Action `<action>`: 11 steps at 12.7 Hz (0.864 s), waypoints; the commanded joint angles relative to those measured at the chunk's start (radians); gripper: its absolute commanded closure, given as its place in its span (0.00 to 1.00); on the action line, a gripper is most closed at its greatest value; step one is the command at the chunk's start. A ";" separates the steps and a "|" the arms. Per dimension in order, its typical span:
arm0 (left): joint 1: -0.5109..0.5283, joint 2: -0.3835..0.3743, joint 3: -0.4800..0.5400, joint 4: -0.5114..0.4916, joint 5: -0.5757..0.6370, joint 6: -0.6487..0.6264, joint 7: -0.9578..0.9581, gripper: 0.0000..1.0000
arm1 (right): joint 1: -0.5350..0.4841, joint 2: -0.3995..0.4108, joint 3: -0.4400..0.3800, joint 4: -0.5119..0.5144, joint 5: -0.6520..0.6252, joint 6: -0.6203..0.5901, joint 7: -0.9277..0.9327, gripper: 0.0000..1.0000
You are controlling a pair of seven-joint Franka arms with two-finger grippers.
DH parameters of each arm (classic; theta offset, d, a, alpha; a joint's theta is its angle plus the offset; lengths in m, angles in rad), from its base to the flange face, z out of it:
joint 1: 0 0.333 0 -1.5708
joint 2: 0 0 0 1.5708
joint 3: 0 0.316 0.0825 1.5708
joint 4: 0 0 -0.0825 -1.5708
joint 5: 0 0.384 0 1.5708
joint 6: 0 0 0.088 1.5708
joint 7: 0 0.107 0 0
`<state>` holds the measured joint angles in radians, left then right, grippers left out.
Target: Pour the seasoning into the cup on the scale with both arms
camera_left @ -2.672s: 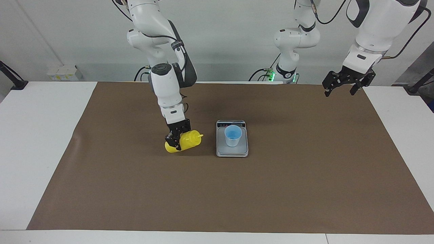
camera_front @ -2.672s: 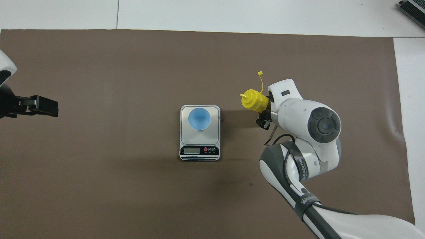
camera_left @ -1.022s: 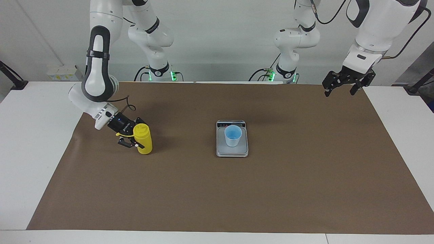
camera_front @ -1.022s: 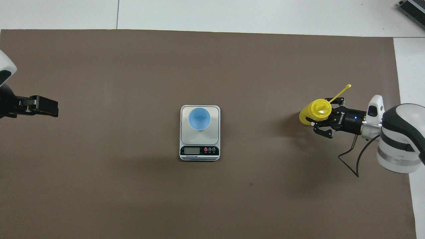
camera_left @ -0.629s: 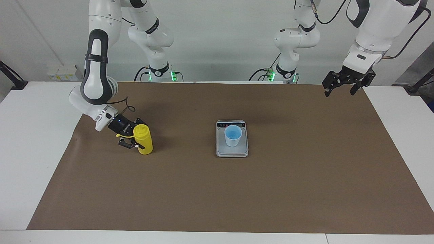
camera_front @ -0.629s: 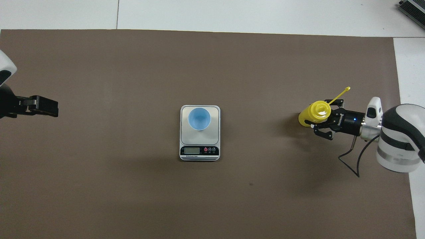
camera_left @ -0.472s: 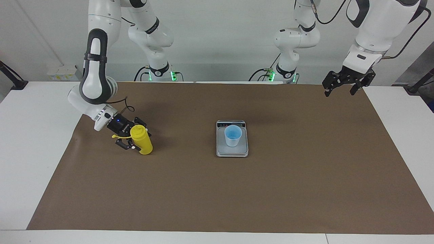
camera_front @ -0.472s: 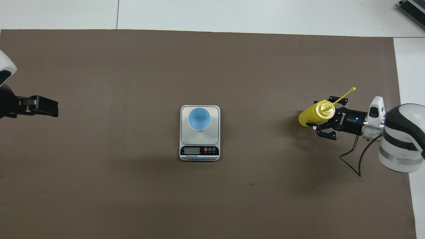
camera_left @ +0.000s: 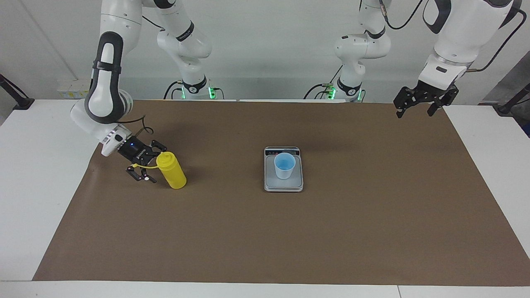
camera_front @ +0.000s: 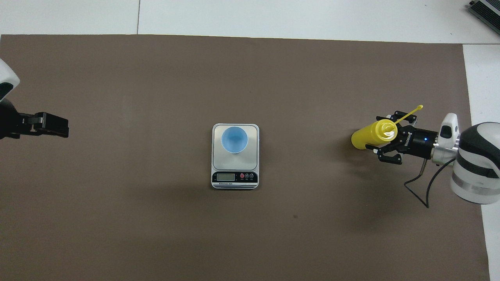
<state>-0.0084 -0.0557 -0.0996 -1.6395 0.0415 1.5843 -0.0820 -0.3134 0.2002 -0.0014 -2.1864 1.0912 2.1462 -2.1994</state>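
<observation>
Brown paper covers my table; the cup [camera_left: 285, 165] sits on the scale [camera_left: 283, 185] mid-table. Toward the right arm's end the yellow bottle [camera_left: 171, 170] leans tilted, right gripper [camera_left: 145, 164] spread apart beside its top. Left gripper [camera_left: 416, 106] waits, fingers apart.

Bare mat [camera_left: 372, 198] surrounds scale [camera_left: 283, 184]; only cup [camera_left: 285, 165] stands there.

Cup [camera_left: 285, 165] on scale [camera_left: 283, 183]; bottle [camera_left: 171, 170] toward right arm's end.
</observation>
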 commanded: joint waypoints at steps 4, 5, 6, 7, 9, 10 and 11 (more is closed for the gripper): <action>0.012 -0.030 -0.002 -0.033 -0.015 0.000 0.001 0.00 | -0.087 -0.063 0.001 0.000 -0.232 -0.040 0.156 0.00; 0.012 -0.030 -0.002 -0.033 -0.015 0.000 0.002 0.00 | -0.087 -0.083 -0.003 0.002 -0.284 -0.049 0.211 0.00; 0.012 -0.030 -0.002 -0.033 -0.015 0.000 0.001 0.00 | -0.088 -0.103 -0.003 0.004 -0.328 -0.051 0.275 0.00; 0.012 -0.030 -0.002 -0.033 -0.015 0.000 0.002 0.00 | -0.088 -0.125 -0.003 0.010 -0.358 -0.052 0.329 0.00; 0.012 -0.030 -0.002 -0.033 -0.015 0.000 0.002 0.00 | -0.087 -0.159 -0.002 0.011 -0.402 -0.055 0.462 0.00; 0.012 -0.030 -0.002 -0.033 -0.015 0.000 0.002 0.00 | -0.079 -0.174 0.000 0.017 -0.428 -0.057 0.540 0.00; 0.010 -0.030 -0.002 -0.033 -0.015 0.000 0.001 0.00 | -0.078 -0.188 0.001 0.023 -0.456 -0.057 0.626 0.00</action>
<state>-0.0084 -0.0557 -0.0996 -1.6395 0.0415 1.5843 -0.0820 -0.3870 0.0430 -0.0085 -2.1695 0.6914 2.1100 -1.7024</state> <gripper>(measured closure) 0.000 0.000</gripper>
